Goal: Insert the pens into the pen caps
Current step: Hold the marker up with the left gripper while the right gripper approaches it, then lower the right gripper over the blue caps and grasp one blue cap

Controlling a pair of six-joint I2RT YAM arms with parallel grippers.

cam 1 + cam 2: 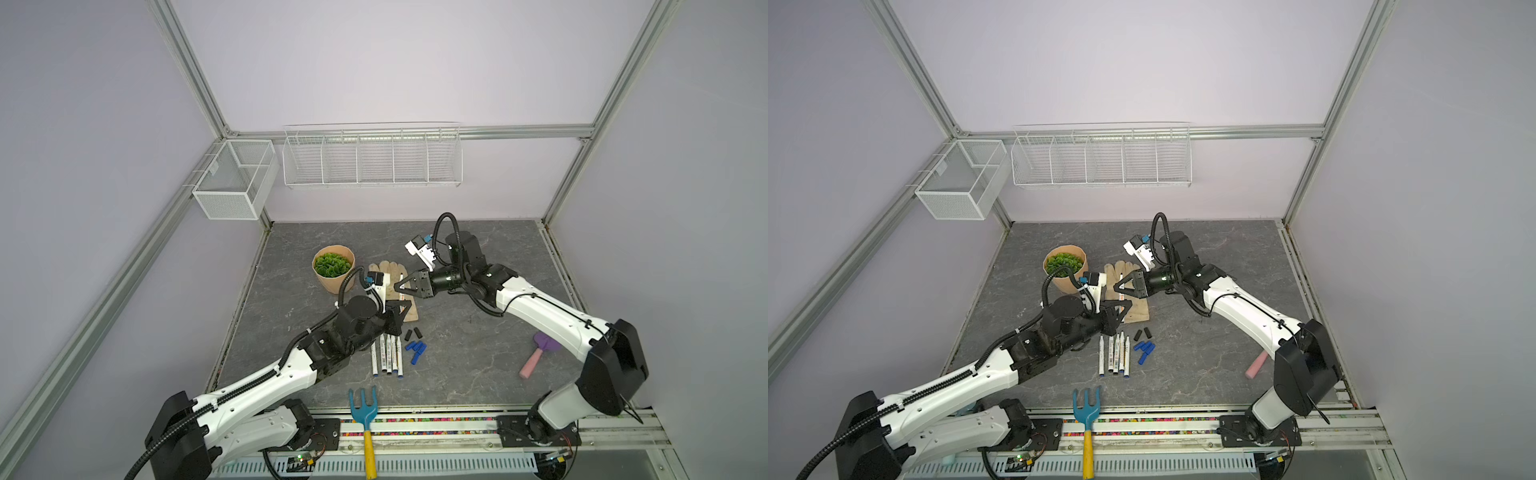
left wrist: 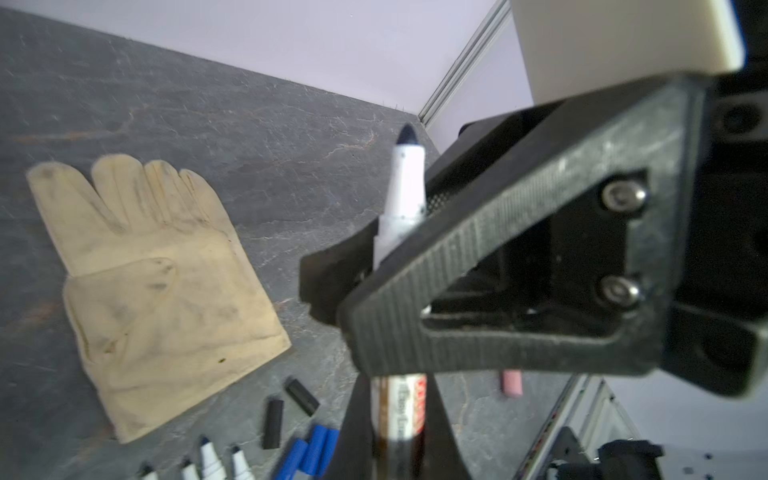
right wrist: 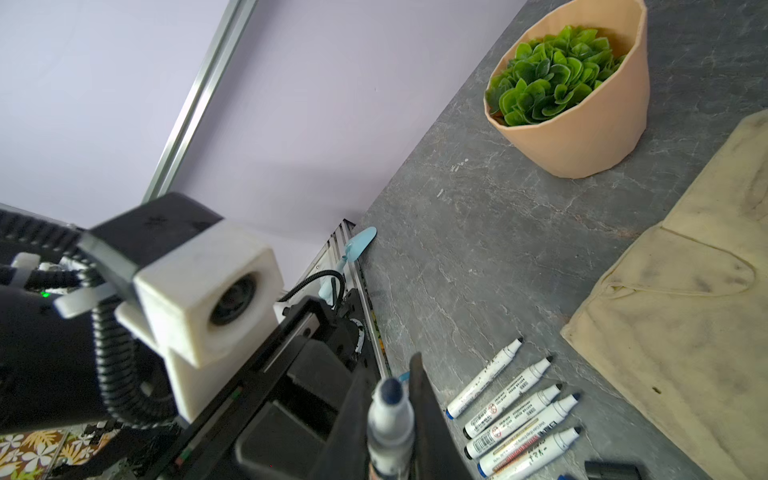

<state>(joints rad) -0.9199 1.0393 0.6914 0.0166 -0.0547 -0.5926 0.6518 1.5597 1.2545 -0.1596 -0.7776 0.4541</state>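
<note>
**Two-arm grip on one pen.** The left gripper [image 2: 376, 266] is clamping its jaws on the labelled barrel of an uncapped pen [image 2: 402, 195], whose dark tip is projecting beyond them. The right gripper [image 1: 397, 286] is clamping its jaws on the white neck of the same pen, just beside the left jaws. In both top views the two grippers are meeting tip to tip, holding this pen in the air above the glove [image 1: 386, 270].

Five other pens [image 1: 386, 353] are lying side by side in a row on the surface [image 1: 457, 374], near the left gripper, with their uncapped tips pointing towards the glove. The blue caps [image 1: 417, 350] are lying in a loose cluster just beside the row, on its right in the top views. The two black caps [image 1: 413, 333] are lying between that cluster and the glove. A plant pot [image 1: 332, 270] is standing beside the glove. A pink-handled trowel [image 1: 534, 361] is lying well apart, near the right arm.
</note>
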